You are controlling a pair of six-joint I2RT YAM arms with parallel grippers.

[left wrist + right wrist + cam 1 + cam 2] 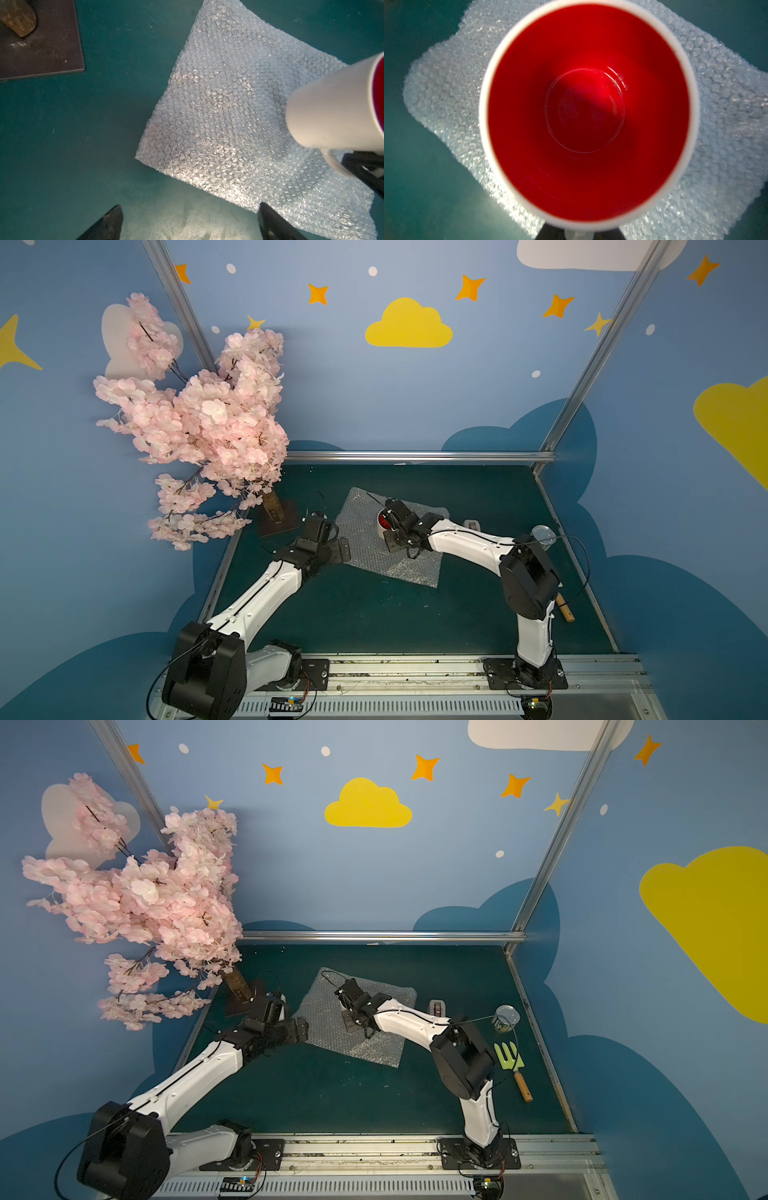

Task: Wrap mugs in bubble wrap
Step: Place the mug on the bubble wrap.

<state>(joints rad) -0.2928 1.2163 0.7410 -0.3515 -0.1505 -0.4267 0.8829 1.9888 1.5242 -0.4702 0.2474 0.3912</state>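
green tabletop [353, 614], flat bubble wrap [365, 547], red-lined mug [324, 108] over it

Robot test booth, aluminium frame posts [601, 352], cloud-and-star mural walls [332, 385], green tabletop [374, 614], fake blossom tree [208, 414], arm mounting rail [415, 672]

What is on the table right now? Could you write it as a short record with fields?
mug: white, red inside, held by its handle over the bubble wrap
bubble wrap: spread flat on the green table
right gripper: shut on the mug's handle
left gripper: open, empty, at the bubble wrap's edge
elsewhere: tin can, garden fork, blossom tree
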